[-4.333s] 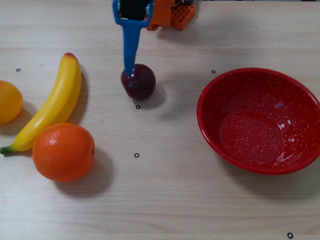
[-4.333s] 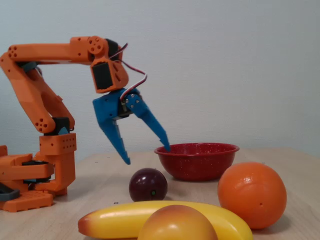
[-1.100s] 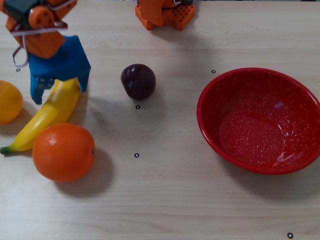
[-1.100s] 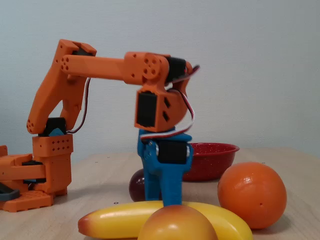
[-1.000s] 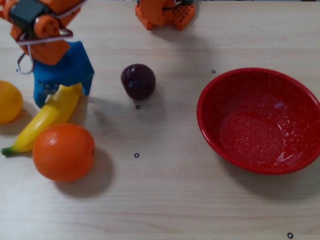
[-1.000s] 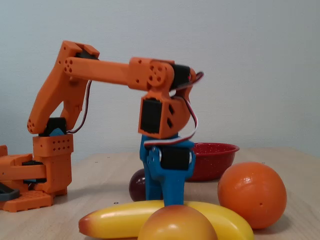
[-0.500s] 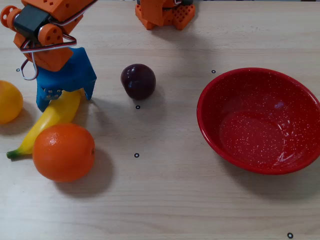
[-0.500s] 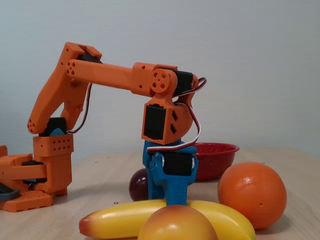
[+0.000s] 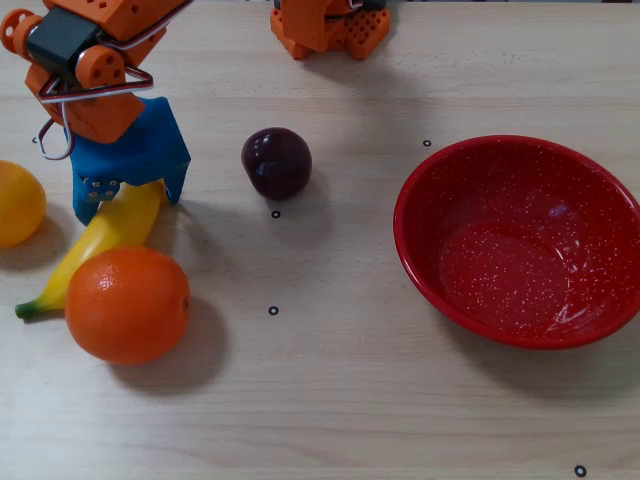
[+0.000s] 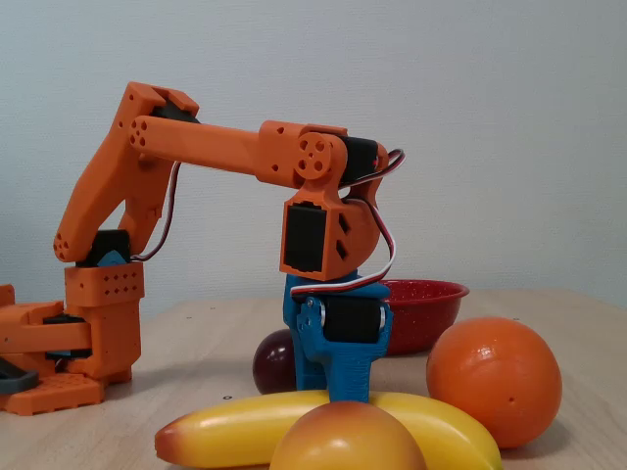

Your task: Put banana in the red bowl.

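1. The gripper (image 9: 130, 195) stood at the upper left of the overhead view, its blue jaws pointing down and set on either side of the upper end of the banana (image 9: 95, 240).
2. The jaws appeared closed against the banana; the blue body hid the contact itself, so a firm hold could not be confirmed.
3. The banana lay slanted on the table (image 9: 330, 400), its upper end hidden under the gripper and its green stem tip at the lower left.
4. Its lower half ran just beside the orange (image 9: 127, 304), which covered part of it in the overhead view.
5. A round yellow fruit (image 9: 20, 203) sat at the left edge, near the banana and apart from it.
6. A dark plum (image 9: 276, 162) rested near the middle of the table, to the right of the gripper and clear of it.
7. The bowl (image 9: 415, 200) stood at the right in the overhead view, well apart from the banana, with only its speckled red inside showing.
8. In the fixed view the gripper (image 10: 338, 392) came straight down onto the banana (image 10: 216, 436), which stretched across the foreground.
9. There the yellow fruit (image 10: 343, 441) sat in front of the banana, the orange (image 10: 495, 380) at the right, and the plum (image 10: 272, 362) and bowl (image 10: 426, 308) behind.
10. The orange arm (image 10: 206, 147) reached over from its base (image 10: 59, 362) at the left of the fixed view.
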Available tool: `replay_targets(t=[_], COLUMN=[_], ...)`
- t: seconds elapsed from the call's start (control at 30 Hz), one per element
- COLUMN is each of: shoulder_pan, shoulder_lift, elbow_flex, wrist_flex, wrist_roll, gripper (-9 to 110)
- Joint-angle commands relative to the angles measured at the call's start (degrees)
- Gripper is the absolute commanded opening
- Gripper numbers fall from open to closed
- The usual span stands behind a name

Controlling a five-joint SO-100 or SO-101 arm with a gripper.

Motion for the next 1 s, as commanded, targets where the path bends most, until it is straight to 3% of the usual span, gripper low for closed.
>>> replay_targets(t=[0.0,0.47,0.97], shoulder_pan=[-0.7,2.9,3.87], shoulder_lift=[2.9,3.08,4.04], elbow_flex=[-2.81,-3.78,-5.27], wrist_flex=[-1.14,-2.46,-0.53], wrist_roll=[1.14,1.23,-7.03], gripper=[27,0,0])
